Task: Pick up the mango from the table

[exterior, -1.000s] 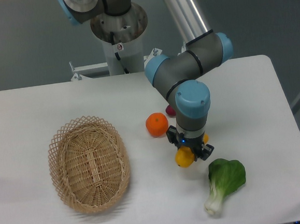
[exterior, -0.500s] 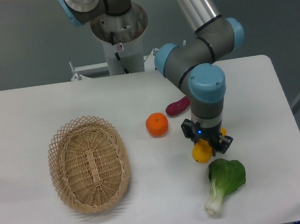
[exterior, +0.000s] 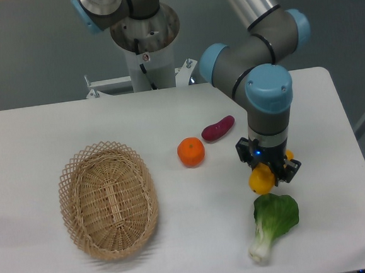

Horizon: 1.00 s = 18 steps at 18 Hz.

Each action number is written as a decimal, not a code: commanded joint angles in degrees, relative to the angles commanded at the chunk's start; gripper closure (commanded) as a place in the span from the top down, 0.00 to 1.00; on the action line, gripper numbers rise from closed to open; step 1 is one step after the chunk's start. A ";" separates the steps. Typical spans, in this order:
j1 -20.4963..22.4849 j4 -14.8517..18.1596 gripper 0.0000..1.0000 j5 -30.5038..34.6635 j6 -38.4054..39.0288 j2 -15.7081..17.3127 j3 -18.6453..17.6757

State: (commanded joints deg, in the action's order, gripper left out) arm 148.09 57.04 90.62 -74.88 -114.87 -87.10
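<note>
The yellow mango [exterior: 260,180] is held in my gripper [exterior: 269,173], which is shut on it. Only the mango's lower left end and a small bit at the right show; the rest is hidden by the black fingers. The gripper hangs over the right part of the white table [exterior: 74,126], just above the leafy green. The mango does not touch the tabletop.
A green bok choy [exterior: 272,221] lies just below the gripper. A round orange [exterior: 191,152] and a purple sweet potato [exterior: 218,128] lie to the left. A wicker basket [exterior: 108,199] stands at the left. The robot base [exterior: 145,44] stands at the table's back edge.
My gripper has moved to the right with the mango in it, uncovering the purple sweet potato. The other things have not moved.
</note>
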 joint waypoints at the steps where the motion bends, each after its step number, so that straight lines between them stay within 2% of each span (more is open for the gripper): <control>1: 0.35 0.17 0.42 0.00 0.00 0.00 0.44; 18: 0.70 0.18 0.42 0.09 0.00 -0.09 0.97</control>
